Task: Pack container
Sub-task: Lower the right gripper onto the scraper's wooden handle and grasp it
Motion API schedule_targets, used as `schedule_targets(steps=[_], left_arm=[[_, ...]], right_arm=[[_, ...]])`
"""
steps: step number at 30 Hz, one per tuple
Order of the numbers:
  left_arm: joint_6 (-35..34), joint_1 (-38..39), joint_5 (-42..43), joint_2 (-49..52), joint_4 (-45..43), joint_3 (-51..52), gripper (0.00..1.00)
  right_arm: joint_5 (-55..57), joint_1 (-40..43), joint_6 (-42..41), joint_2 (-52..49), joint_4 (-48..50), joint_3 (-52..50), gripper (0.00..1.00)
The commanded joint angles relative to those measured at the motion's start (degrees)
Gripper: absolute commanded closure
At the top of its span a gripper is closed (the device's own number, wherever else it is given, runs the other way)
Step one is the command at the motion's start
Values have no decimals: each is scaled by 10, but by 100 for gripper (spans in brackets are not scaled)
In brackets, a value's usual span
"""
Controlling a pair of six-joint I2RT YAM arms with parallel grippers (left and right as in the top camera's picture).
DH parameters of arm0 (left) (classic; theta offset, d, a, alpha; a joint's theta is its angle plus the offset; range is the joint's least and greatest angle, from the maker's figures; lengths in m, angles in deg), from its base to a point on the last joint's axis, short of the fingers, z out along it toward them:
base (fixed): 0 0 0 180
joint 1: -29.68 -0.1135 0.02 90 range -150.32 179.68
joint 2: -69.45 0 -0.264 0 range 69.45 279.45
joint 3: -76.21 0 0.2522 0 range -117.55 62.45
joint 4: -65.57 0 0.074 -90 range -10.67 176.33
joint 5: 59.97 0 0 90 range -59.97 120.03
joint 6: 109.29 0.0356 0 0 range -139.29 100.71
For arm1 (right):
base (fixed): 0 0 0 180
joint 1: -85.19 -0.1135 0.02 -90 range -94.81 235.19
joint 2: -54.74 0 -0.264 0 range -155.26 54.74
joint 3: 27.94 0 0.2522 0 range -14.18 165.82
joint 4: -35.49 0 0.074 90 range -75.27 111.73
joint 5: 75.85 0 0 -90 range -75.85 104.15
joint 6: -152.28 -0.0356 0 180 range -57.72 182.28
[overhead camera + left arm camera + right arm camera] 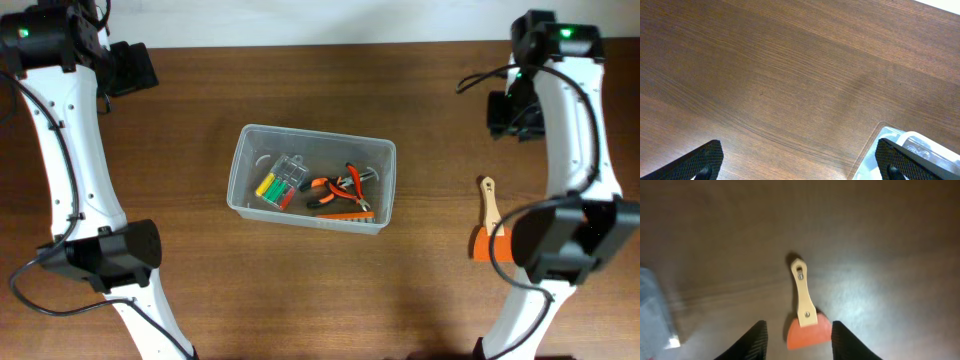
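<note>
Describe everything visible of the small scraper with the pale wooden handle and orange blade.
The scraper lies flat on the wooden table, apart from the clear plastic container. Its slim pale wood-like handle has a metal-ringed hole at the far end and a screw where it joins the wide orange blade. The right gripper hangs well above the table near the handle's far end, fingers open, seemingly not touching it.

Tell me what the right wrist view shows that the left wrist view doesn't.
Right wrist only: an orange-bladed scraper with a wooden handle, on the table under the open fingers. Left wrist only: a clear case inside a corner of the container. Both: the brown table and an edge of the container, blurred in the right wrist view.
</note>
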Motion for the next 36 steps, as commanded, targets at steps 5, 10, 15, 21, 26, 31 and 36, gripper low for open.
schedule_targets(steps=[5, 10, 15, 21, 26, 31, 36], left_arm=[[-5, -3, -4, -5, 0, -9, 1], [-5, -3, -4, -5, 0, -9, 1], [-5, -3, -4, -5, 0, -9, 1], [-5, -3, -4, -5, 0, -9, 1], [-5, -3, -4, -5, 0, -9, 1], [-5, -3, -4, -5, 0, -9, 1], [-5, -3, -4, -5, 0, -9, 1]], right_arm=[[-19, 14, 49, 120, 34, 7, 50], [-34, 56, 69, 119, 77, -135, 49], [-48, 80, 86, 123, 150, -275, 48], [-93, 90, 123, 123, 222, -389, 46], [-127, 82, 160, 123, 261, -448, 44], [-122, 80, 160, 123, 286, -486, 40], [-121, 81, 161, 123, 307, -502, 39]])
